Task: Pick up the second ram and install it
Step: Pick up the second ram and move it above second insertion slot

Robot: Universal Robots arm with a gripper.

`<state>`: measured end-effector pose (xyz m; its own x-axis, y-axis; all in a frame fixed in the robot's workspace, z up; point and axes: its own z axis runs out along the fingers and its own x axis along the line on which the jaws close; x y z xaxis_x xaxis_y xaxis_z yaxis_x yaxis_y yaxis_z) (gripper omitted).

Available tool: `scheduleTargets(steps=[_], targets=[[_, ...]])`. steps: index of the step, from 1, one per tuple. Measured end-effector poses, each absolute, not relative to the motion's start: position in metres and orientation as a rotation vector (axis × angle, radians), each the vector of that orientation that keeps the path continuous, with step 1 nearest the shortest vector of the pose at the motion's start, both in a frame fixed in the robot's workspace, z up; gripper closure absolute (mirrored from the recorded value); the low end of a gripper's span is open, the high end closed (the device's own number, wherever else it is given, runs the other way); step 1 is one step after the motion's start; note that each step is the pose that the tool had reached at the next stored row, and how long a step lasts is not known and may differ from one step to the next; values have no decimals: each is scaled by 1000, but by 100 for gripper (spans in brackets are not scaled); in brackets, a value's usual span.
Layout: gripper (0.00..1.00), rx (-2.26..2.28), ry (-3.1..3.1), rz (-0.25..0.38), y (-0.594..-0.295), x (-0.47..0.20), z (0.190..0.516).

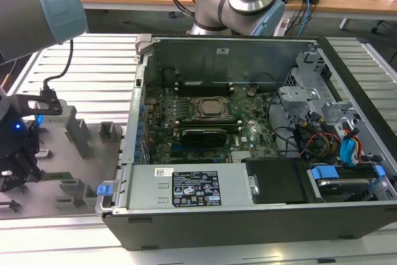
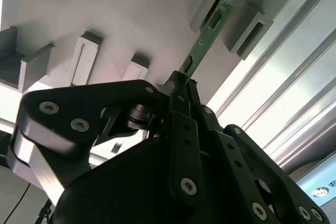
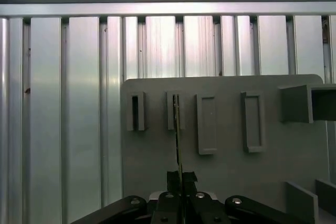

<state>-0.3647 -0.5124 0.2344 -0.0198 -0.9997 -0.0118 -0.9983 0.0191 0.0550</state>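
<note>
Second ram (image 2: 206,38) is pinched at its near end between the closed fingers of the pincer (image 2: 181,85). It stands on edge, so its flat faces meet the pads, a hold that likely keeps the thin green board from twisting. Its far end sits at the slit of a grey slotted block (image 2: 198,17), which seems made to keep it upright and reachable from above. In the first wrist view it runs as a thin line from the fingertips to that block, with a bare neighbouring block (image 3: 206,124) just beside it. The blocks rise from a grey tray (image 3: 226,182) lying on the ribbed metal tabletop (image 3: 68,103). In the exterior view the tray sits close against the open computer case (image 1: 260,221), on the exterior view's left of it. The motherboard (image 1: 205,130) inside lies well apart from the pincer, so I judge the pick-up is only beginning and the installing not yet done
</note>
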Motion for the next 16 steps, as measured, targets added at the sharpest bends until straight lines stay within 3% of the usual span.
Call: scheduleTargets(steps=[16], targets=[[86,2178,-2221,-74,-512,-364,254]])
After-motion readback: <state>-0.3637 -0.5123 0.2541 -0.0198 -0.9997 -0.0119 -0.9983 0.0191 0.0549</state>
